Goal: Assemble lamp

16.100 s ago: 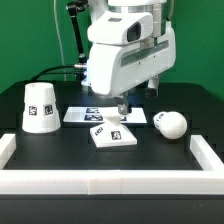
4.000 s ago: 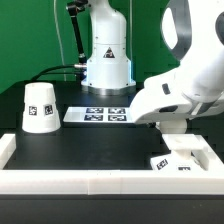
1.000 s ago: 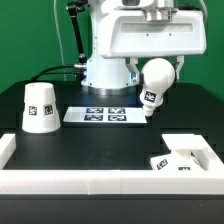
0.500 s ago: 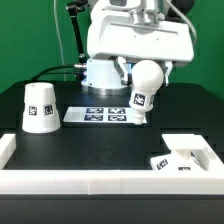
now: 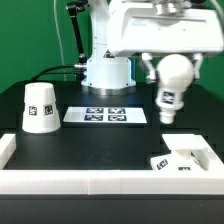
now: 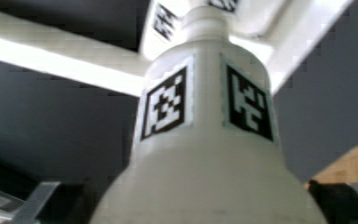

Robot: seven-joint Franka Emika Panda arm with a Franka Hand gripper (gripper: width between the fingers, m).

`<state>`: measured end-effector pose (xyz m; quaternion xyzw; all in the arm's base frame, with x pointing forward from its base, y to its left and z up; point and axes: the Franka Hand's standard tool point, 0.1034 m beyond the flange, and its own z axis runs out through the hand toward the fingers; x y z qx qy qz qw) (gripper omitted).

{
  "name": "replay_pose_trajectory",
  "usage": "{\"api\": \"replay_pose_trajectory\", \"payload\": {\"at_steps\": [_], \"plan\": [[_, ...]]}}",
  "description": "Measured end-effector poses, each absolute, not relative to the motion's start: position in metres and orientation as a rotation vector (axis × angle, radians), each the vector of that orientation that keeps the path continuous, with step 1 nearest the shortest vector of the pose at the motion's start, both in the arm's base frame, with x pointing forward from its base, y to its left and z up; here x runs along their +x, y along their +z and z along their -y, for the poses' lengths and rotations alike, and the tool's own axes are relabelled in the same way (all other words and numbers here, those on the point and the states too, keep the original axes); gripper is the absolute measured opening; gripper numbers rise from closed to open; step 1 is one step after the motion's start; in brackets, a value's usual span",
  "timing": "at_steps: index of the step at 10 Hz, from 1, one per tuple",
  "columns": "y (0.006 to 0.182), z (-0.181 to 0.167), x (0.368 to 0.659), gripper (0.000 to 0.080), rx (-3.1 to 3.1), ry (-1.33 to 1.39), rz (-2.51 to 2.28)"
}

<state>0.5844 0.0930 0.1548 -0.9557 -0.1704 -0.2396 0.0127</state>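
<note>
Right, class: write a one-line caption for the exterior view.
Bulb held neck-down in the jaws, off the table; base lies at the front corner, shade stands aside.

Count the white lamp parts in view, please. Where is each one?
3. The shade stands at the exterior view's left. The bulb hangs in the gripper, neck down, at the right. The base lies at the near right corner. None seems hidden.

Black table [image 5: 100,145], upright shade [image 5: 40,107], marker board [image 5: 107,116], base [image 5: 180,158] in corner
</note>
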Motion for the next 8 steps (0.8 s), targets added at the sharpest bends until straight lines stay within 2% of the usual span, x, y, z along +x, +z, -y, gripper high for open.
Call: {"api": "replay_pose_trajectory", "payload": {"at_steps": [5, 8], "plan": [[0.150, -0.088, 0.582, 0.0579, -2.986, -0.726, 0.541], [0.157, -0.097, 0.612, 0.0579, -2.970, -0.721, 0.548]]}}
